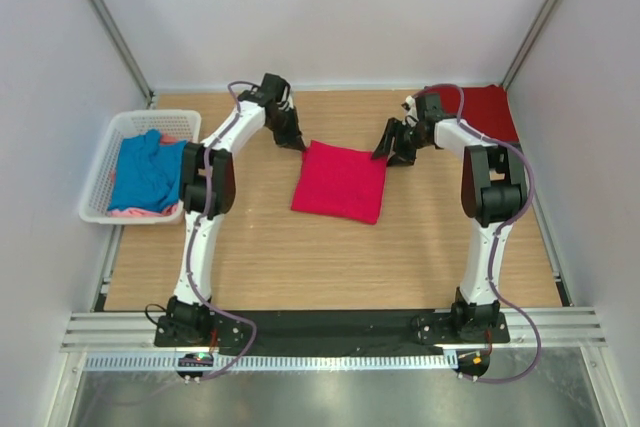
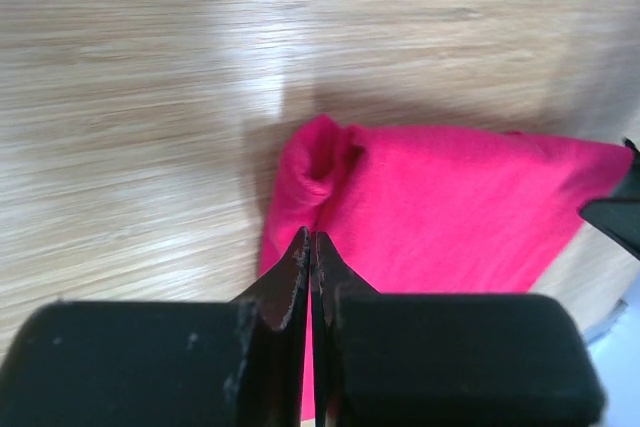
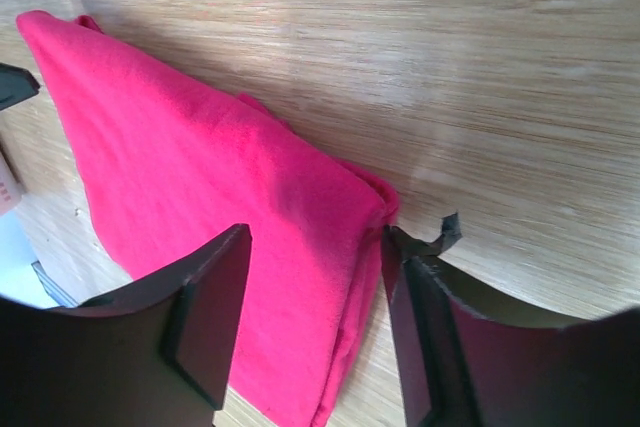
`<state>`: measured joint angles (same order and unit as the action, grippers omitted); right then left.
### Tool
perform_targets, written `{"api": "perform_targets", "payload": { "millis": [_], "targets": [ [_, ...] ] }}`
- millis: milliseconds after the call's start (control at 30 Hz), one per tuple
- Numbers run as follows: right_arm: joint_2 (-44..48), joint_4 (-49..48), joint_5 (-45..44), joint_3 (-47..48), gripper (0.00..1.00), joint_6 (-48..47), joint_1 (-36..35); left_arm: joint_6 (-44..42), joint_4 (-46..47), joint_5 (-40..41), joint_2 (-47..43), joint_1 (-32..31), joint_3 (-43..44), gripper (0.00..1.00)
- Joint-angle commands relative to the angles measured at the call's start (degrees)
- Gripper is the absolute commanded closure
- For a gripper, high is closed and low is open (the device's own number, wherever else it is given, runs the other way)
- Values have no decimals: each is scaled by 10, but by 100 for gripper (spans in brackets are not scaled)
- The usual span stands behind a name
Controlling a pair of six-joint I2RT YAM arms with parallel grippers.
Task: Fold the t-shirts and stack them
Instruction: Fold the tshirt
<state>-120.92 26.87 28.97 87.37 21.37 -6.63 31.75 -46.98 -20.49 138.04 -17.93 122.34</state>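
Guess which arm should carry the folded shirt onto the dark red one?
Probably right: the right pincer stands open astride a corner of the folded shirt, and the dark red shirt lies on that side.

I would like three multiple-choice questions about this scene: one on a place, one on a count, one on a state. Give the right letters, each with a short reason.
1. Where is the blue shirt?
A. in the basket
B. at the centre of the table
C. in the far right corner

2. How many shirts lie outside the basket?
A. one
B. two
C. four

3. How is the right gripper?
A. open
B. shut on cloth
C. out of view

1 A: it lies within the basket's rim.
2 B: the bright shirt lies at the centre and the dark red shirt at the far right.
3 A: its fingers stand apart at the bright shirt's corner.
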Motion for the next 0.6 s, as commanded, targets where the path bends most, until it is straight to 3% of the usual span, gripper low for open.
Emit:
{"api": "perform_targets", "payload": {
  "millis": [0,100,233,333,367,433,467,567],
  "targets": [
    [17,-17,18,2,37,-4,0,11,-18,49,-26,4,2,100],
    [18,21,-16,11,37,-13,1,4,-51,67,-50,4,1,94],
    [63,150,-73,30,37,-21,11,0,-48,53,-115,-4,-38,87],
    [113,185,-16,13,37,-13,12,15,-3,-13,-153,-13,-72,84],
    [138,180,41,3,38,-4,11,24,11,-35,-156,-16,-76,83],
    [161,139,94,-43,46,32,-3,39,40,-66,-145,-25,-71,82],
    [171,123,139,-70,65,40,-13,42,41,-67,-133,-29,-61,81],
    [163,71,186,-102,96,59,-69,62,79,-82,-99,-39,-61,82]
  ]
}}
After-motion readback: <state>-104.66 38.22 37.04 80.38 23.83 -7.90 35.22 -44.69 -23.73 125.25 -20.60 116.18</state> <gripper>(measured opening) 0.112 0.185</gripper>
